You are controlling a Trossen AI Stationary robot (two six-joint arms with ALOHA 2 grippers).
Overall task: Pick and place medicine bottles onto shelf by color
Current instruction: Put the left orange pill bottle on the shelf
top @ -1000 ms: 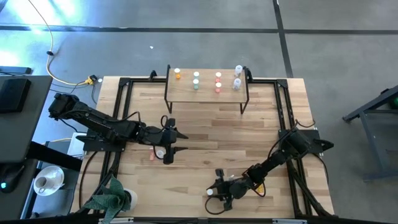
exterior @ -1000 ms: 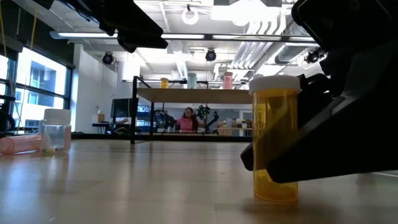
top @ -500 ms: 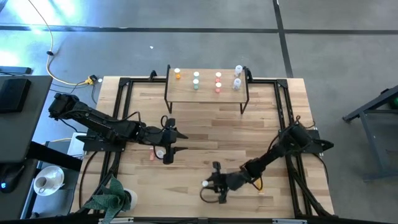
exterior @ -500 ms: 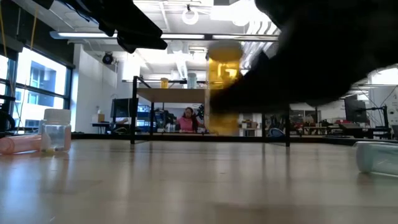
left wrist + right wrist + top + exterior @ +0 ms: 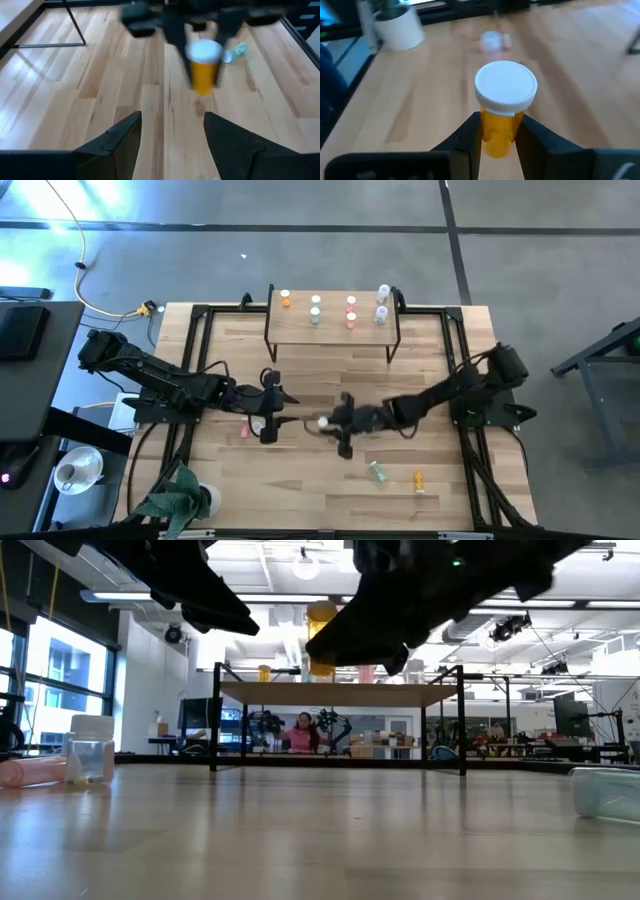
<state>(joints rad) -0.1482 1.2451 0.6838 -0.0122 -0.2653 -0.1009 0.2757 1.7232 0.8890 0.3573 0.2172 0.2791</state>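
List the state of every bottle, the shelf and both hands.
Orange bottle: upright, held off the table.
Right hand: shut on orange bottle.
Left hand: open, empty.
Shelf: seven bottles standing on it.
Green bottle: lying on table.

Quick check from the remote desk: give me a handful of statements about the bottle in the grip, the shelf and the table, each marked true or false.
1. The right gripper is shut on an orange bottle. True.
2. That bottle stands on the table. False: it is carried in the air, as the low view shows.
3. The left gripper holds a bottle. False: its open fingers hold nothing.
4. The shelf already carries several bottles. True.
5. A green bottle lies on the table near the front edge. True.
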